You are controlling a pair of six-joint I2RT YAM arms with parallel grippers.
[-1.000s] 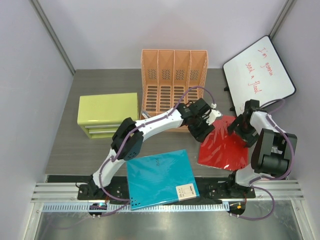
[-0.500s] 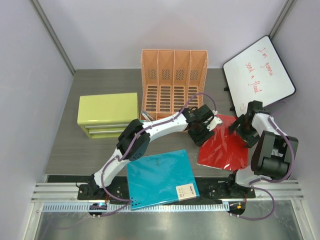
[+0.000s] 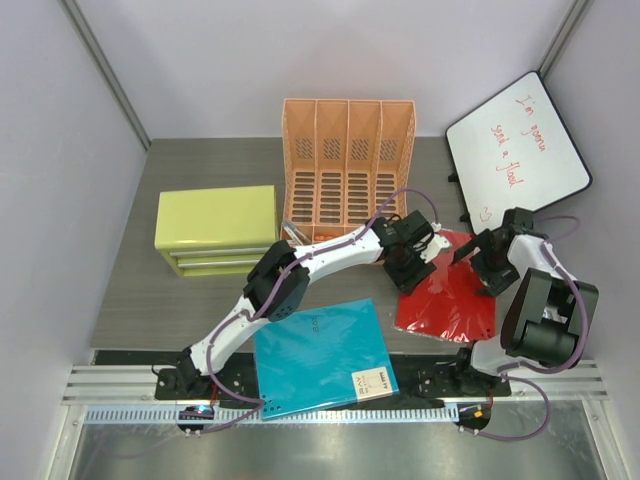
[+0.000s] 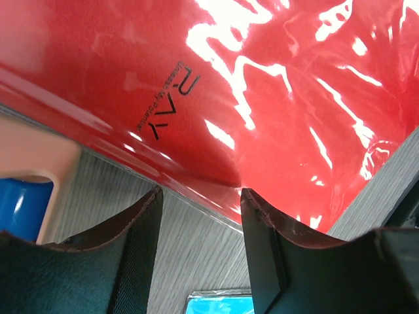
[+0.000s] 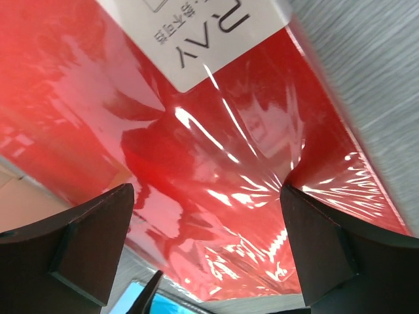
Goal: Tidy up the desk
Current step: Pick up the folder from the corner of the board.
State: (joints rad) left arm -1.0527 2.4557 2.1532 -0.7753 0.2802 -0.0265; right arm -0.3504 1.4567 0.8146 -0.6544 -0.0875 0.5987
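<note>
Left claw [image 3: 408,262] hangs low over the counter [image 3: 180,300], its fingers [image 4: 134,261] partly apart and nothing between them; grey wood-grain shows in the gap, with a red folder's edge and a corner of a teal one. Just ahead of its tips lies the edge of a glossy red folder [image 3: 445,300], wrapped in shiny film, with dark lettering printed close to that edge. From above, this claw sits at the folder's corner nearest the orange file rack [image 3: 347,165]. In the left wrist view a piece of that rack's pale orange base shows off to the claw's left, with something blue [image 4: 23,199] in an opening of it.

Right claw [image 3: 487,262] stands over the opposite far corner of the same folder, its fingers [image 5: 85,242] spread wide and gripping nothing. Red film fills the space between them, and a white label [image 5: 196,33] lies on the folder just beyond the tips.

Behind the left claw, toward the arm bases, a teal folder [image 3: 320,355] lies flat and reaches out over the counter's near edge. The rack stands just beyond the left claw. A lime-green drawer cabinet [image 3: 215,230] sits well off to its left. Beyond the right claw stands a whiteboard [image 3: 518,145] with red handwriting. The counter runs under both claws, from the rail at the bases to the back wall.
</note>
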